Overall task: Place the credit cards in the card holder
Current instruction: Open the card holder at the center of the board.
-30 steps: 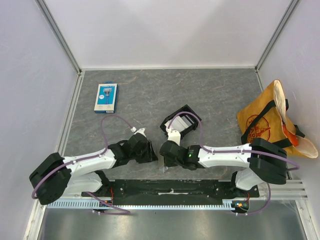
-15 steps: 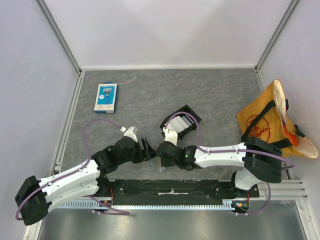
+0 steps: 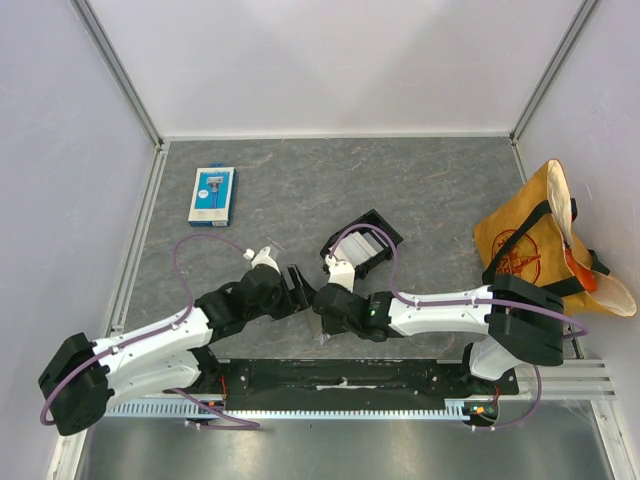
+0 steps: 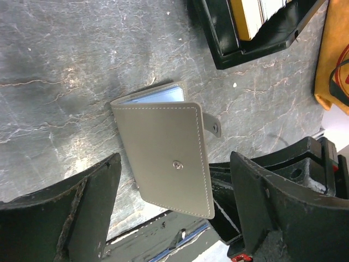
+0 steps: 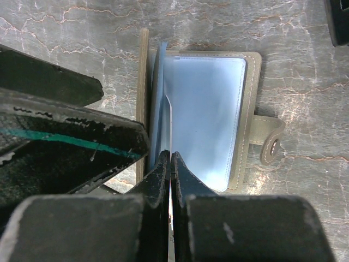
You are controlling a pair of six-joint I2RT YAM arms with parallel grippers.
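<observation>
At 10 o'clock on your desk (image 3: 430, 190) lies a blue-and-white retail pack (image 3: 211, 195), well apart from everything else. Near the 6 o'clock edge your left gripper (image 4: 175, 169) hangs with its jaws spread wide and nothing between them. Its wrist view shows the card holder (image 4: 163, 158) partly open on the desk below that gap, with neither finger touching it. The grey-tan cover stands up, with a snap stud in the middle and a strap tab at 3 o'clock. Pale blue pockets peep out along its 12 o'clock edge.

Just beside the left one, your right gripper (image 5: 170, 159) has its jaws pinched together on a white credit card (image 5: 168, 123). You see that card edge-on, with its free end standing among the clear pocket leaves of the holder. How deep it sits you cannot tell. From the top view the holder is almost wholly hidden under the two grippers.

At 1 o'clock from them a black tray (image 3: 380, 222) sits tilted, holding a stack of credit cards (image 3: 364, 245). At 3 o'clock a yellow tote bag (image 3: 530, 240) rests against the desk's edge.
</observation>
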